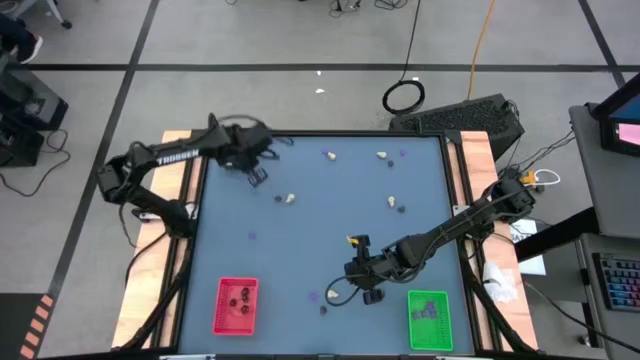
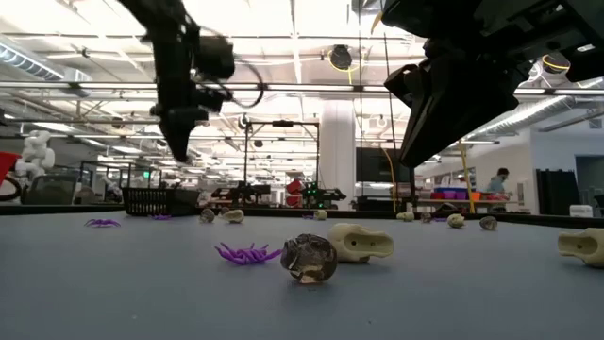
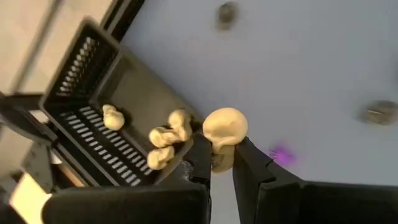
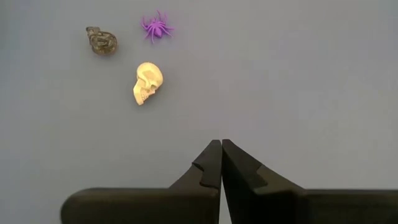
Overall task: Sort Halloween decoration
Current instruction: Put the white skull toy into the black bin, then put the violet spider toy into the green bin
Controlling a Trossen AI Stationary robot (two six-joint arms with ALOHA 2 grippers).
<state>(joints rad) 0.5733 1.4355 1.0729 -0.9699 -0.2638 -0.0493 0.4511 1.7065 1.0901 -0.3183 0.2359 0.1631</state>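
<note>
My left pincer (image 3: 217, 163) is clamped on a cream-white plastic skull (image 3: 224, 129), its two dark fingers nearly closed around the jaw end so the rounded crown sticks out past the tips. I hold it that way because the narrow part gives the fingers something to bite on. I carry it raised at the far left of the grey-blue desk (image 1: 320, 240), just beside the black slotted rectangular tray (image 3: 87, 81), where three other cream-white pieces (image 3: 165, 140) already lie; that tray is evidently the bin for the pale kind, so the skull belongs there and, I judge, needs only to be brought over the rim and let go.

My right pincer (image 4: 221, 163) is fully closed with nothing between its fingers, hovering over the near middle of the desk, left of the green rectangular tray (image 1: 430, 318). Below and ahead of it lie another cream skull (image 4: 147, 83), a small dark rounded trinket (image 4: 102, 41) and a flat purple spider (image 4: 157, 27), close together but apart.

The red rectangular tray (image 1: 236, 305) at the near left holds a few dark pieces, probably the black kind, though they are too small to be sure. More trinkets remain scattered toward the far side of the desk.
</note>
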